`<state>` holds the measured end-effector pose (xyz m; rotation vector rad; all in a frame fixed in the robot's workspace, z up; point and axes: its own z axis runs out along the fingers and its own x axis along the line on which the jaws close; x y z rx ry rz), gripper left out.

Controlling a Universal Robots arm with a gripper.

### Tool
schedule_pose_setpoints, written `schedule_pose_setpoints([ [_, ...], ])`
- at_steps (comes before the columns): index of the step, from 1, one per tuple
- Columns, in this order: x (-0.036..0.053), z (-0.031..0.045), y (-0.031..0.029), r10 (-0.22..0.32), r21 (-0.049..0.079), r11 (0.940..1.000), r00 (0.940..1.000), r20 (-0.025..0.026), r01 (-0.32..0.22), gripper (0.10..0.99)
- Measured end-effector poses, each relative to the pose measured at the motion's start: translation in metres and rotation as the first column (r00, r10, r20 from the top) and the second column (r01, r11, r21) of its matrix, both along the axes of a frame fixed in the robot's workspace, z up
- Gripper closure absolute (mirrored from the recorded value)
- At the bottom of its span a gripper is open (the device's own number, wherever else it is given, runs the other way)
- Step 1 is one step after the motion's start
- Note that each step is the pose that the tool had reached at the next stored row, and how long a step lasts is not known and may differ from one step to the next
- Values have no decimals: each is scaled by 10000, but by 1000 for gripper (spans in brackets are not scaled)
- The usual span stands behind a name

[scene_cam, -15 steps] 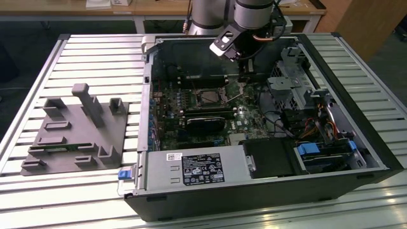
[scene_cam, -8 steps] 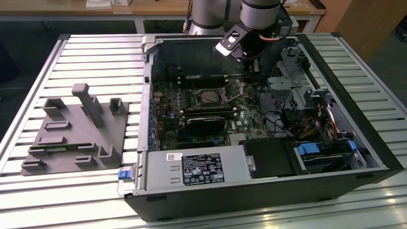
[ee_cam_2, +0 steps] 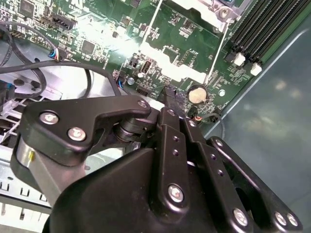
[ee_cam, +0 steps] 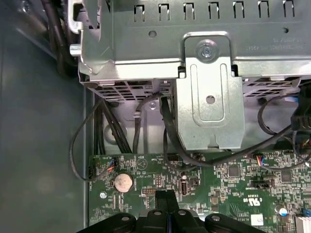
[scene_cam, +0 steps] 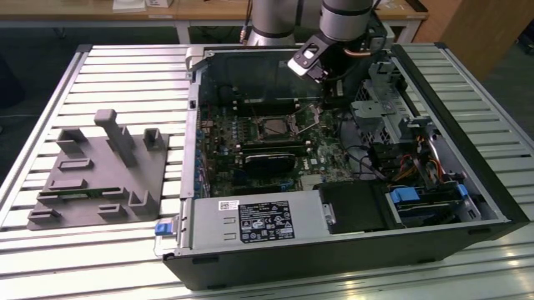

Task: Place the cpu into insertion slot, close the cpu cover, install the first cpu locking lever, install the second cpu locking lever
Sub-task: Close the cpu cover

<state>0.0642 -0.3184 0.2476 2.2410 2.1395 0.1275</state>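
An open computer case (scene_cam: 492,206) lies on the slatted table with its green motherboard (scene_cam: 225,134) facing up. The insertion slot (scene_cam: 274,128) is a square socket with a silver rim and a dark centre, in the middle of the board. I cannot make out the cpu. Part of the silver cpu cover (ee_cam_2: 194,6) shows in the second wrist view, with two thin wire levers (ee_cam_2: 153,24) running from it. My gripper (scene_cam: 332,100) hangs over the board's edge, toward the exterior view's right of the socket. Its fingertips (ee_cam: 165,198) (ee_cam_2: 171,95) are pressed together with nothing visible between them.
A metal drive cage (ee_cam: 209,97) and black cables (ee_cam: 170,131) lie close beyond the fingertips. A coin battery (ee_cam: 123,182) sits on the board beside them. Memory slots (ee_cam_2: 262,29) run along the socket. A grey parts fixture (scene_cam: 100,169) stands at the exterior view's left.
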Motion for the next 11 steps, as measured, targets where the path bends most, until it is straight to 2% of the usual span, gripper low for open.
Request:
schedule_pose_setpoints([
  [7, 33, -83, 0, 1, -1, 10000, 10000, -82, -1, 980],
  [11, 39, -142, 0, 0, -1, 10000, 9999, -173, 0, 980],
])
